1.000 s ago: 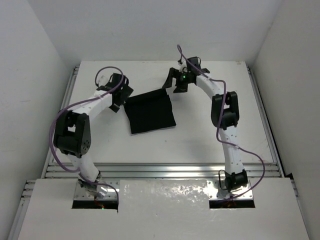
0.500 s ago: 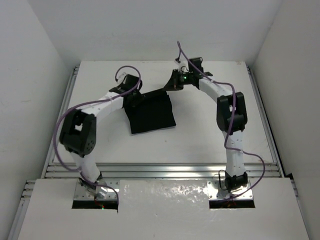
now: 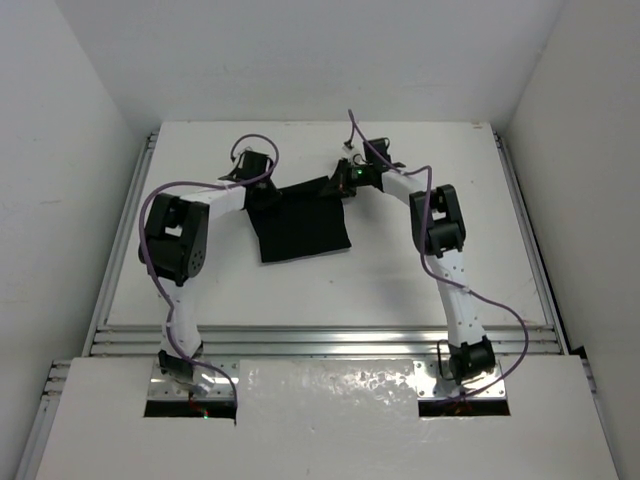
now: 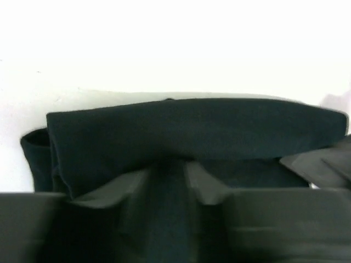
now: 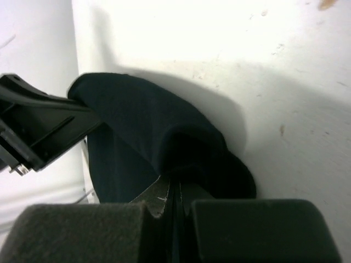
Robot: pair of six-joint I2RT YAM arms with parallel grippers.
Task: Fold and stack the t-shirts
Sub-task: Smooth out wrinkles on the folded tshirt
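Note:
A black t-shirt (image 3: 300, 225) lies folded into a rough rectangle on the white table (image 3: 420, 270), a little left of centre. My left gripper (image 3: 258, 190) is at its far left corner. In the left wrist view the left gripper (image 4: 169, 170) is shut on a fold of the t-shirt (image 4: 192, 129), with cloth filling the gap between the fingers. At the far right corner my right gripper (image 3: 343, 183) does the same. The right wrist view shows the right gripper (image 5: 178, 189) pinching a bunched edge of the t-shirt (image 5: 142, 126).
White walls close in the table at the back and on both sides. Aluminium rails (image 3: 330, 340) run along the near edge, with more along the left and right edges. The left gripper's black body (image 5: 38, 131) shows in the right wrist view, close beside the cloth.
Both arms have come in from outside the shirt to its far corners. Each gripper was open a second ago and has shut on the cloth.

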